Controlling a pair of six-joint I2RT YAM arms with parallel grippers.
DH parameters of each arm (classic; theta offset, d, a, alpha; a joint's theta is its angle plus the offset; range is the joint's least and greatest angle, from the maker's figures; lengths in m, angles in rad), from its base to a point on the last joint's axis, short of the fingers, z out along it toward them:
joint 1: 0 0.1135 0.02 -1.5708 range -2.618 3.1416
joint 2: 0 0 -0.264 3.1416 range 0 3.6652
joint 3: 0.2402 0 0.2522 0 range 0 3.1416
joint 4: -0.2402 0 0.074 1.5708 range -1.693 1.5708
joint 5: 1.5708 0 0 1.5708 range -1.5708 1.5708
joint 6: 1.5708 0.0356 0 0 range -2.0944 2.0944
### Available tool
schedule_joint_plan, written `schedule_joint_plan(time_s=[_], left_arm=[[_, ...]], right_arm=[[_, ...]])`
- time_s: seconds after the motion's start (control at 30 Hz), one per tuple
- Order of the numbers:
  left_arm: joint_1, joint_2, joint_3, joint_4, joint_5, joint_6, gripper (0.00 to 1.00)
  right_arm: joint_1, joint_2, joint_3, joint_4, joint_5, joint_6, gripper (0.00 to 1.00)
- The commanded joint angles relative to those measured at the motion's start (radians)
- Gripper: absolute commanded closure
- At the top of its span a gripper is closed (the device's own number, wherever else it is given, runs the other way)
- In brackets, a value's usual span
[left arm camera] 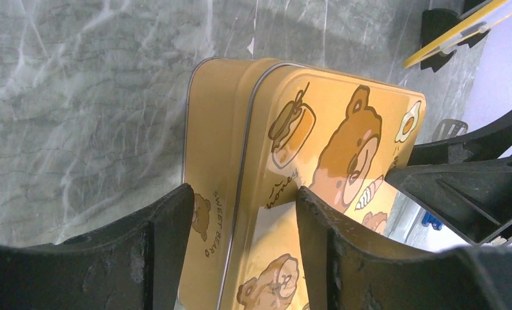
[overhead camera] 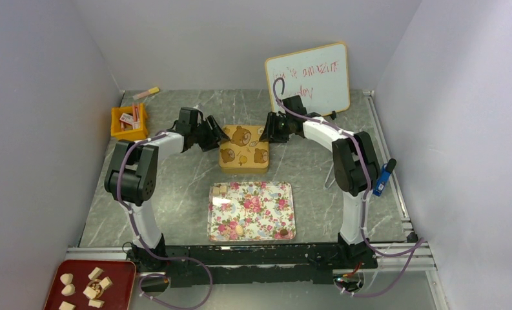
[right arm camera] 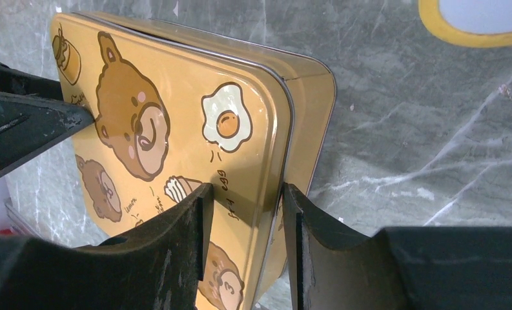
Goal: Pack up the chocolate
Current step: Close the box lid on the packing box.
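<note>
Small tan and cream chocolate pieces (overhead camera: 90, 284) lie on a red tray (overhead camera: 122, 270) at the near left. A few more sit on the floral tray (overhead camera: 285, 213), one of them a cream chocolate piece (overhead camera: 239, 228). A yellow bear-print tin (overhead camera: 243, 150) stands lid on behind the floral tray. My left gripper (overhead camera: 217, 137) is open and straddles the tin's (left arm camera: 317, 129) left edge, one finger beside the wall and one over the lid, as the left gripper (left arm camera: 243, 194) shows in its wrist view. My right gripper (overhead camera: 269, 129) (right arm camera: 243, 190) is open astride the tin's (right arm camera: 175, 116) right edge.
An orange bin (overhead camera: 129, 123) holding red-and-white packets stands at the back left, with a pink stick (overhead camera: 146, 93) behind it. A yellow-framed whiteboard (overhead camera: 308, 79) leans at the back right. Grey walls close in both sides.
</note>
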Motion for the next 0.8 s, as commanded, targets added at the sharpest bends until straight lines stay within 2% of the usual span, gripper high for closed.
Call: schedule_joint_plan(time_s=[0.0,0.27,0.33,0.37,0.4,0.77], left_arm=[[0.003,0.047,-0.005,-0.027,-0.027,0.011,0.37],[0.003,0.052,0.025,-0.038,-0.028,0.027,0.37],[0.005,0.051,0.029,-0.041,-0.032,0.034,0.37],[0.004,0.05,0.03,-0.041,-0.031,0.036,0.36],[0.004,0.049,0.032,-0.041,-0.03,0.038,0.36],[0.004,0.027,0.035,-0.024,-0.037,0.06,0.31]], right_arm=[[-0.011,0.096,-0.007,-0.06,0.132,-0.051,0.55],[-0.014,0.096,0.011,-0.054,0.125,-0.054,0.55],[-0.013,0.092,0.015,-0.052,0.123,-0.059,0.47],[-0.013,0.089,0.016,-0.05,0.123,-0.063,0.39],[-0.014,0.083,0.016,-0.048,0.123,-0.067,0.38],[-0.031,0.053,0.032,-0.024,0.098,-0.095,0.35]])
